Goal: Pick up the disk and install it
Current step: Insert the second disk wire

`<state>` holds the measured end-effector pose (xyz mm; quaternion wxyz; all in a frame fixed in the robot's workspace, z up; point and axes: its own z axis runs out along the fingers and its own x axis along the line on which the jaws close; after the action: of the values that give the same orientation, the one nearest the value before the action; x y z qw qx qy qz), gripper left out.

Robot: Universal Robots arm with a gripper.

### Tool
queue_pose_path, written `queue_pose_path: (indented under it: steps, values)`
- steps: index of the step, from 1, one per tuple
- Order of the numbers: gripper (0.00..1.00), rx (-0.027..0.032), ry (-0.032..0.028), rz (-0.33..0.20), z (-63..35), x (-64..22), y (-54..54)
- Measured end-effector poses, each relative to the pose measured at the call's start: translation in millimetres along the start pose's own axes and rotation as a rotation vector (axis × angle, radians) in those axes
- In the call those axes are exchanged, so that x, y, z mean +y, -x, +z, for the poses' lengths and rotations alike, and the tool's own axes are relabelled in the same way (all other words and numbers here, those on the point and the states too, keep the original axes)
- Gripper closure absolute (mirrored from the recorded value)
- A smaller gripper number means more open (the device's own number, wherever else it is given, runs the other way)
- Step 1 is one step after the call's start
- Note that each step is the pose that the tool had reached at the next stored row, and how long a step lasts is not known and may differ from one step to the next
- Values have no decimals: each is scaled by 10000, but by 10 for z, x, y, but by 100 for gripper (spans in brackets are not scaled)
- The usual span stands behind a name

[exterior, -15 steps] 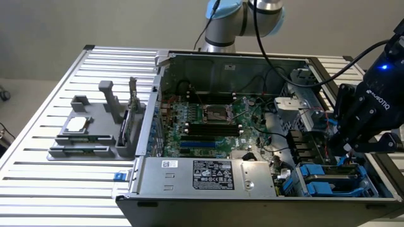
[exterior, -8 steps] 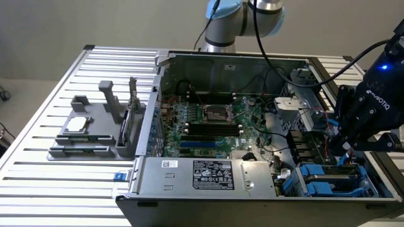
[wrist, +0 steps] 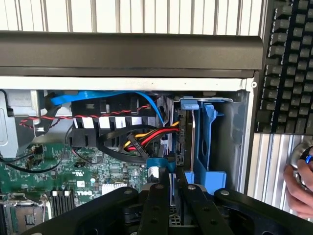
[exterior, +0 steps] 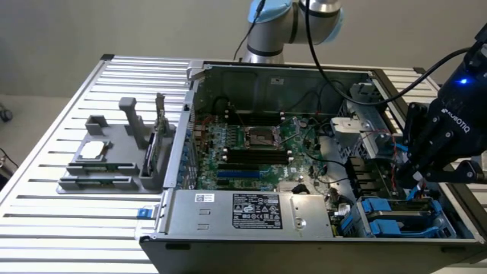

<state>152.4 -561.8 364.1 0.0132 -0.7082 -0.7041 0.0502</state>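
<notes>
One open computer case point(exterior: 304, 74), one keyboard point(wrist: 288, 63), one grey holder stand point(exterior: 114, 160), one hand point(wrist: 299, 188).

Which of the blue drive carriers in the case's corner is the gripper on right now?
The gripper sits at the cable connectors by the blue-framed disk standing on edge farther from the near case side wall; the other blue carrier lies further toward the exterior view's front, untouched.

A plain beige wall point(exterior: 114, 25) runs across the far side of the scene. In front of it stands a metal worktable point(exterior: 45, 171) whose top is made of pale ribbed aluminium slats running from the exterior view's left to its right. At the far left edge, beyond the table, a strip of greyish floor point(exterior: 19, 108) shows. Lighting is even and soft, with no hard shadows. A black computer keyboard point(wrist: 288, 63) lies on the slatted tabletop.
</notes>
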Motion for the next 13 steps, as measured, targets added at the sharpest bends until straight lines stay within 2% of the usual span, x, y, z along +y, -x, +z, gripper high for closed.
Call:
queue_pose_path:
  steps: [1,3,8,13]
  values:
    - [84,36,0,-19,1,0,2]
    - [84,61,2,-51,2,0,18]
    - [84,58,7,-162,24,1,56]
    - [84,47,16,-347,95,-4,77]
